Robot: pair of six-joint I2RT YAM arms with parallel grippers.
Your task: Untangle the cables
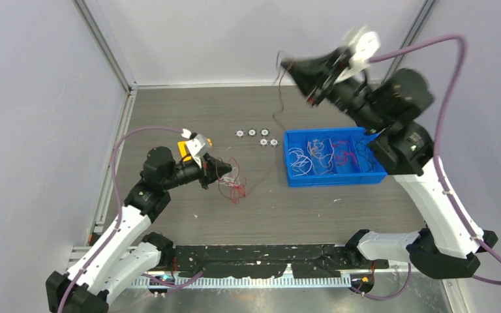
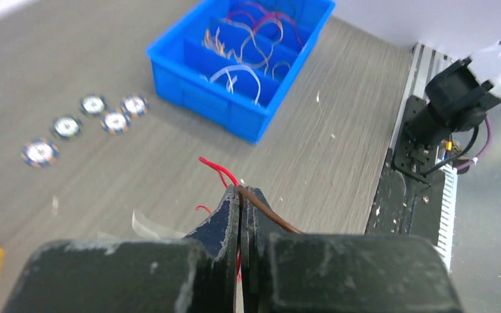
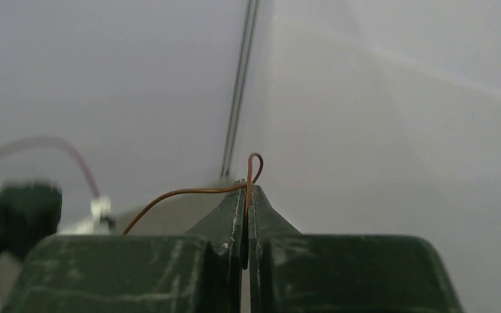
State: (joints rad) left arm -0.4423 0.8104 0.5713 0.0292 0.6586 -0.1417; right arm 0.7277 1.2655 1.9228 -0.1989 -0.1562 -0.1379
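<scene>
A small clump of red and white cables [image 1: 233, 184] hangs above the table left of centre. My left gripper [image 1: 224, 171] is shut on it. In the left wrist view my left gripper [image 2: 240, 193] pinches a brown wire [image 2: 271, 212], and red strands [image 2: 218, 171] stick out past the tips. My right gripper [image 1: 288, 65] is raised high above the table's far side. It is shut on a thin brown wire [image 1: 280, 98] that hangs down toward the table. In the right wrist view my right gripper [image 3: 246, 189] clamps this wire [image 3: 169, 194], which loops just above the tips.
A blue divided bin [image 1: 292, 156] right of centre holds sorted white, orange and red wires; it also shows in the left wrist view [image 2: 196, 75]. Several small round discs [image 1: 256, 135] lie left of it. A yellow object [image 1: 184, 150] sits behind the left gripper.
</scene>
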